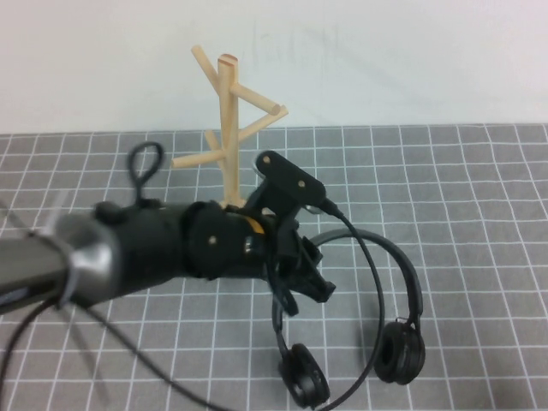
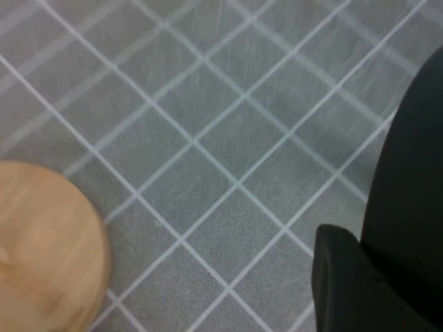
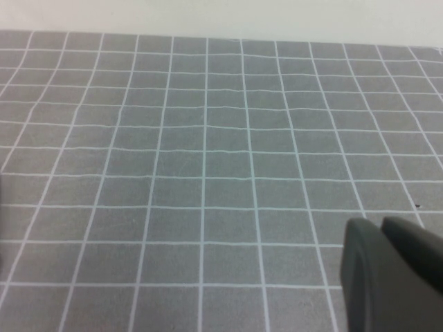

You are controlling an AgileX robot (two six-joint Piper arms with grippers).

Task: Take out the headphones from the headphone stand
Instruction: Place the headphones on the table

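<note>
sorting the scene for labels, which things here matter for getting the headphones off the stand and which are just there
Part of the job:
- headphones, off the stand, lying on the mat
- stand, upright behind the left arm
- left gripper, low at the headband

Just there:
- checked mat under everything
- right gripper, only an edge shows, over bare mat
</note>
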